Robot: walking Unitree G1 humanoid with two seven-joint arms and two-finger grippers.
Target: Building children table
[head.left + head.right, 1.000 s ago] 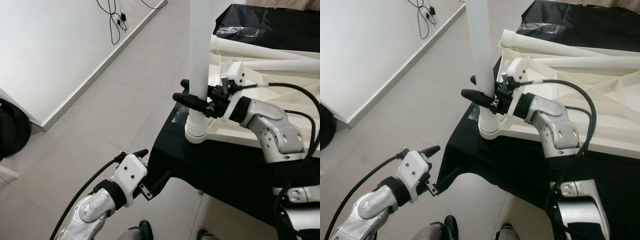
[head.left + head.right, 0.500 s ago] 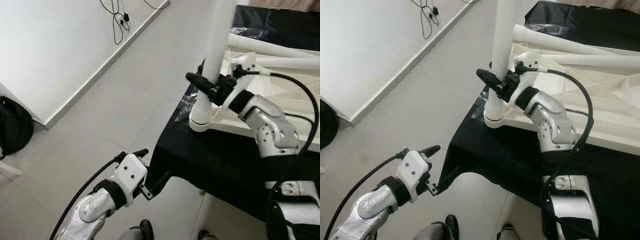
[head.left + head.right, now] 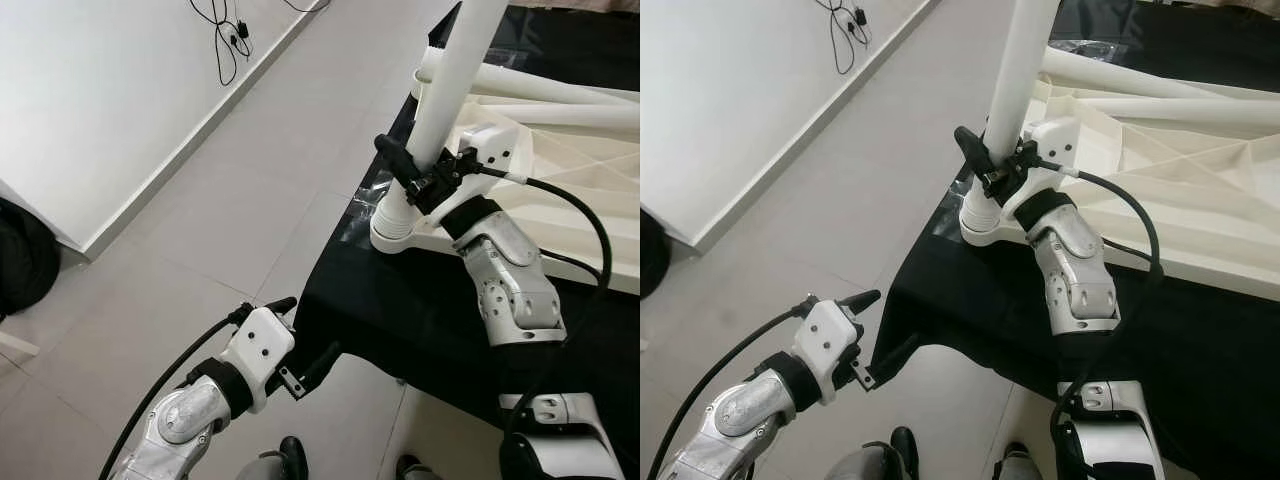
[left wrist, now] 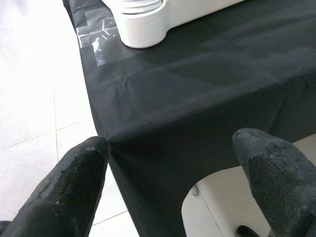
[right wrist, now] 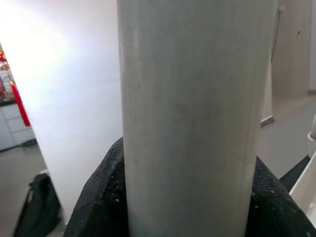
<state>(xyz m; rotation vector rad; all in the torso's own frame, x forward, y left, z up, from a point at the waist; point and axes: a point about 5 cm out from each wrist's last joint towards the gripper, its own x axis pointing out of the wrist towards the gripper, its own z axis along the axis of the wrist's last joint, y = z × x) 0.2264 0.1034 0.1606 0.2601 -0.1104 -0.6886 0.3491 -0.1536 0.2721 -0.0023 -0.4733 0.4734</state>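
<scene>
right gripper (image 3: pixel 985 165) clamped on tilted white table leg (image 3: pixel 1020 70), upturned tabletop (image 3: pixel 1160 180), black cloth (image 3: pixel 970 310)

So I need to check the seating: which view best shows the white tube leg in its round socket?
Left eye view: white tube leg tilts into the round socket. Right wrist view has only the shaft; left wrist view only the socket.

Black cables (image 3: pixel 226 38) trailing down the far white wall (image 3: pixel 90 100); dark bag (image 3: pixel 25 262) at left on the tiled floor (image 3: pixel 240 190).

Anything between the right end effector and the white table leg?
Nothing visible. The right end effector is already shut on the white cylindrical table leg, just above the round corner socket of the white tabletop.
</scene>
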